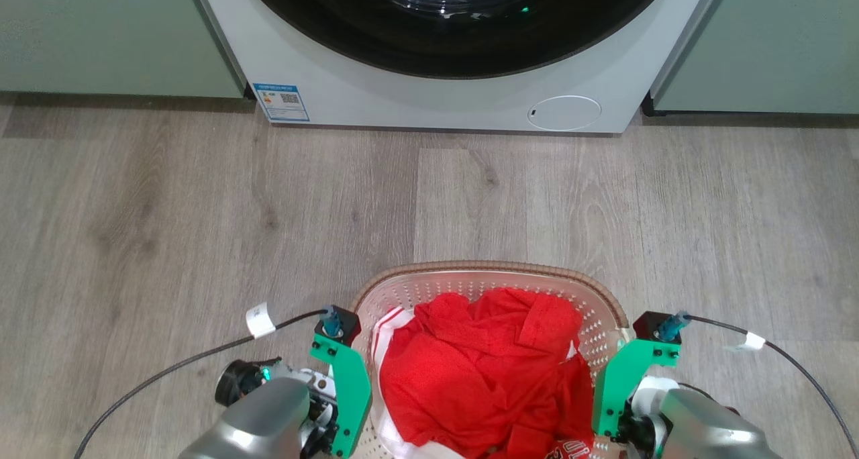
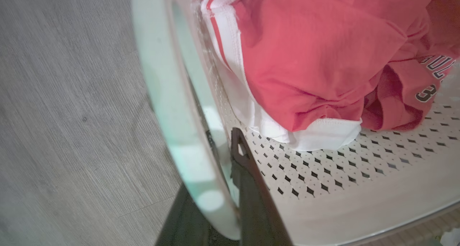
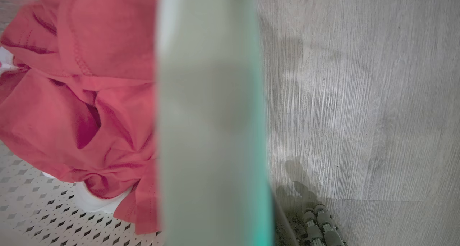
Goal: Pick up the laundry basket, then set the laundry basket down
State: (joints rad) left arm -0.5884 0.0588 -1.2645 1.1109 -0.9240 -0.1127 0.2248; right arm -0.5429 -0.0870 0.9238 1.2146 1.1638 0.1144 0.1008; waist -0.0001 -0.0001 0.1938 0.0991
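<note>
The laundry basket (image 1: 483,268), cream-white and perforated with a brown woven rim, sits at the bottom centre of the head view with red and white clothes (image 1: 483,372) piled in it. My left gripper (image 1: 345,405) is at its left side and my right gripper (image 1: 614,405) at its right side, both under green brackets. In the left wrist view the two dark fingers (image 2: 251,188) close around the white side handle (image 2: 161,77). In the right wrist view the other white handle (image 3: 212,113) crosses very close and blurred, covering most of the fingers.
A white front-loading washer (image 1: 456,103) stands straight ahead, with pale green cabinets (image 1: 100,36) on both sides. Grey wood-look floor (image 1: 201,211) lies between washer and basket. Black cables (image 1: 168,372) trail from both wrists.
</note>
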